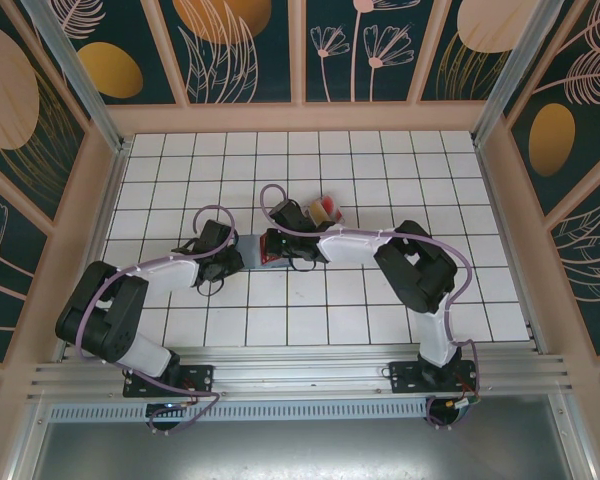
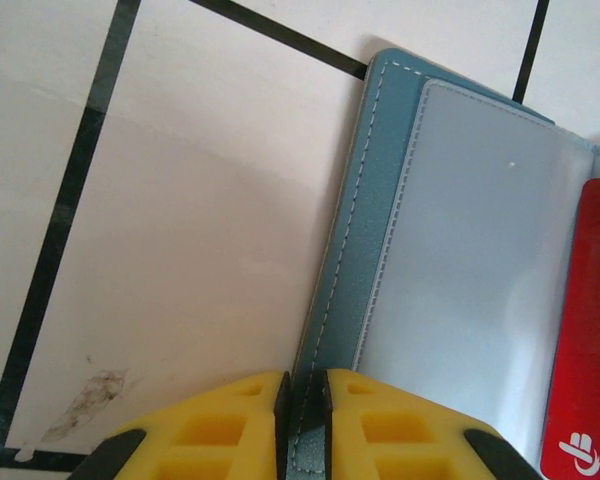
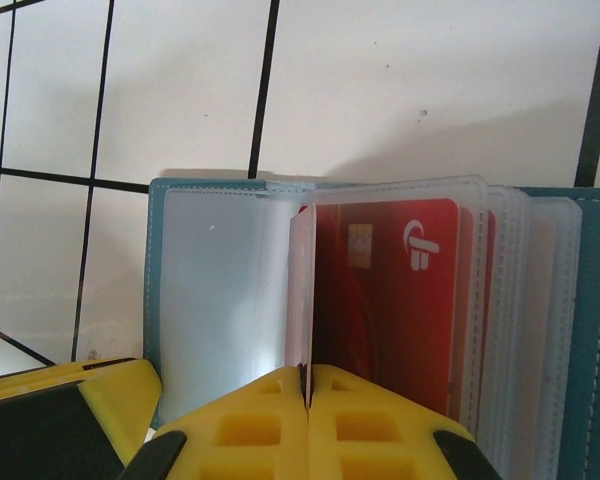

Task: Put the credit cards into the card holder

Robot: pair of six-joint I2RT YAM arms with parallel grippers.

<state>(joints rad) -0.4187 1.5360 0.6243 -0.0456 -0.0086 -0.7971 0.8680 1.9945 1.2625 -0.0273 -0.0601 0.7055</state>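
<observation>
The teal card holder (image 2: pixel 355 250) lies open on the white tiles, its clear sleeves (image 3: pixel 220 290) fanned out. My left gripper (image 2: pixel 302 388) is part open at the edge of its left cover. My right gripper (image 3: pixel 307 372) is shut on a thin credit card (image 3: pixel 302 290), held on edge and upright at the sleeves. A red credit card (image 3: pixel 390 290) with a white logo sits behind a clear sleeve just right of it; its corner (image 2: pixel 585 330) appears in the left wrist view. From above, both grippers (image 1: pixel 235 262) (image 1: pixel 280 250) meet over the card holder (image 1: pixel 252 250).
A clear plastic tray (image 1: pixel 325 210) with red and yellow cards stands just behind the right gripper. Tan frame walls ring the tiled floor (image 1: pixel 380 170). A yellow finger of the left gripper (image 3: pixel 70 400) sits close beside the right one.
</observation>
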